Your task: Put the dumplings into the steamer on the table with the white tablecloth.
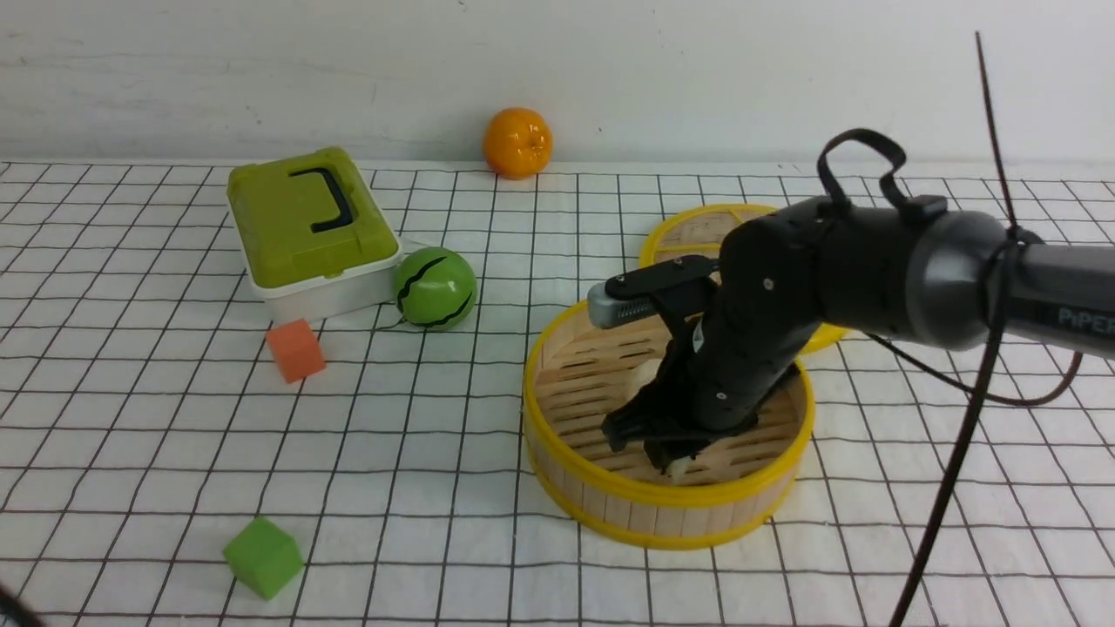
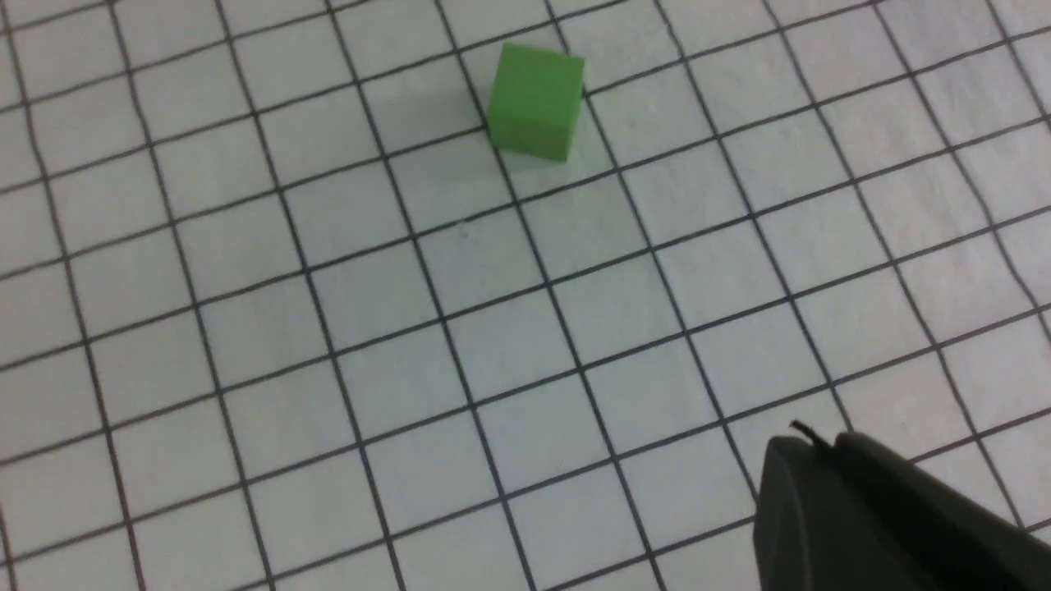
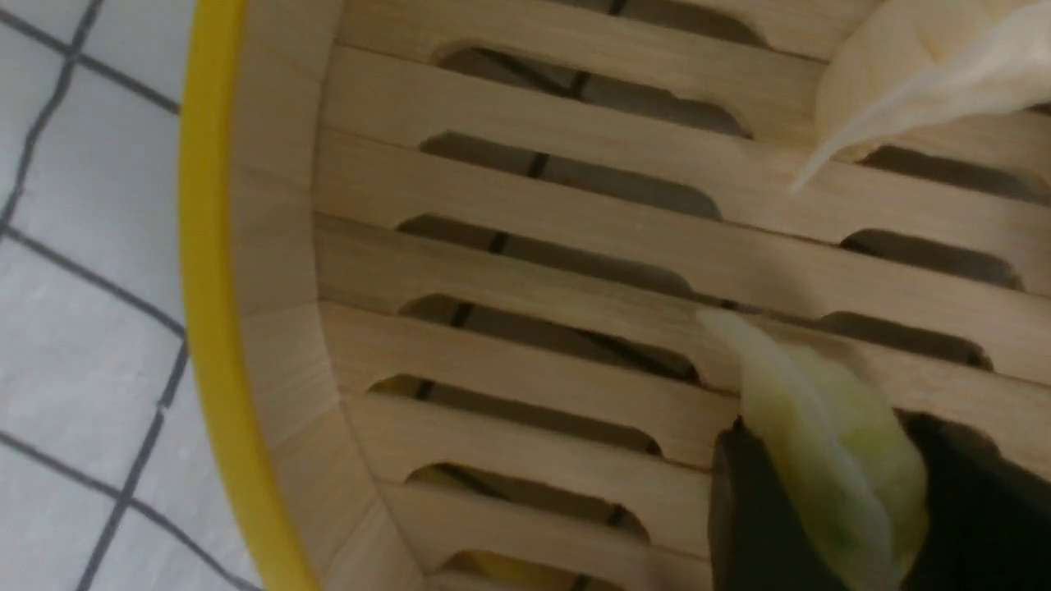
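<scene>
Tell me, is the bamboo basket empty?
Not empty: one white dumpling lies on the steamer's slats; the right gripper holds a greenish dumpling inside it.

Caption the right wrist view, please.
Right gripper holds a greenish translucent pleated dumpling inside the round yellow-rimmed bamboo steamer, with a creamy white dumpling lying on its slats.

Open white grid-lined tablecloth [image 1: 435, 488] runs along the near edge and through the middle, broken only by a small green cube [image 1: 263, 557] by the near left corner and an orange cube [image 1: 294, 350] further in. A lime-green lidded box with a black handle [image 1: 305, 218] and a green striped ball [image 1: 434, 287] beside it crowd the far left, with a round orange fruit [image 1: 517, 142] at the far edge. Right of centre, the black right arm [image 1: 871, 270] fills much of the round yellow-rimmed bamboo steamer [image 1: 627, 514], a flat woven disc [image 1: 697, 228] lies just behind it, and dark cables [image 1: 951, 440] cross the near right corner.
</scene>
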